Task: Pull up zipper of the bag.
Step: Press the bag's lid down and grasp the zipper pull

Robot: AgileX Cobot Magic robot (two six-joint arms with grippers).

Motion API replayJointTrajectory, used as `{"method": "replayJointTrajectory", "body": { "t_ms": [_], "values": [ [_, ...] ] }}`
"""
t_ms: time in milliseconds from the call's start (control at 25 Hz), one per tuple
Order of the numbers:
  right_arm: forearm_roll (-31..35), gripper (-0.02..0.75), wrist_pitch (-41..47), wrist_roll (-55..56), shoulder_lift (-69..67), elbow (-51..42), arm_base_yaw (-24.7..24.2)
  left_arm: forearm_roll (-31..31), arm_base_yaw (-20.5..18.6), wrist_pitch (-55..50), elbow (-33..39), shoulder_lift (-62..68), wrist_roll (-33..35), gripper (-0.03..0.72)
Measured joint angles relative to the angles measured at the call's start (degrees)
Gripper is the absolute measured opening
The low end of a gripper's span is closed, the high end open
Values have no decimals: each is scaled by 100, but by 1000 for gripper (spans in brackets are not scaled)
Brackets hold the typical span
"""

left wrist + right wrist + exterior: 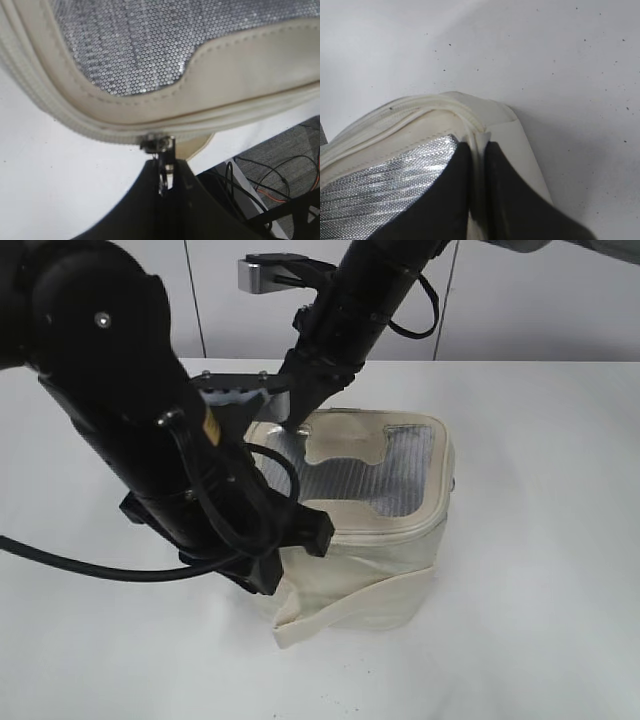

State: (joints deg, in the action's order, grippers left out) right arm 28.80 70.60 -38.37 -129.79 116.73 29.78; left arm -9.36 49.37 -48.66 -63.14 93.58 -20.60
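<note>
Where the exterior view looks down at a slant, the bag (372, 515) is seen standing on the white worktop (540, 540), lid up, the left tool (262, 575) at its near-left side and the right tool (296, 426) at the lid's far-left rim; left wrist view: left tool (165, 176) clenched on the silver slider (159, 144) of the zipper (60, 111); right wrist view: right tool (477, 155) clamped on the lid's rim seam (470, 122)
</note>
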Motion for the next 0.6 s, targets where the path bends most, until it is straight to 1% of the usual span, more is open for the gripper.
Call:
{"method": "replayJointTrajectory", "body": {
  "t_ms": [280,520,600],
  "values": [
    [0,54,0,-11,0,0,0,12,357,72,-114,8,-5,39],
    [0,54,0,-16,0,0,0,-83,399,47,-248,102,-5,17],
    [23,54,0,-16,0,0,0,-154,411,173,-337,107,-5,-3]
  ]
}}
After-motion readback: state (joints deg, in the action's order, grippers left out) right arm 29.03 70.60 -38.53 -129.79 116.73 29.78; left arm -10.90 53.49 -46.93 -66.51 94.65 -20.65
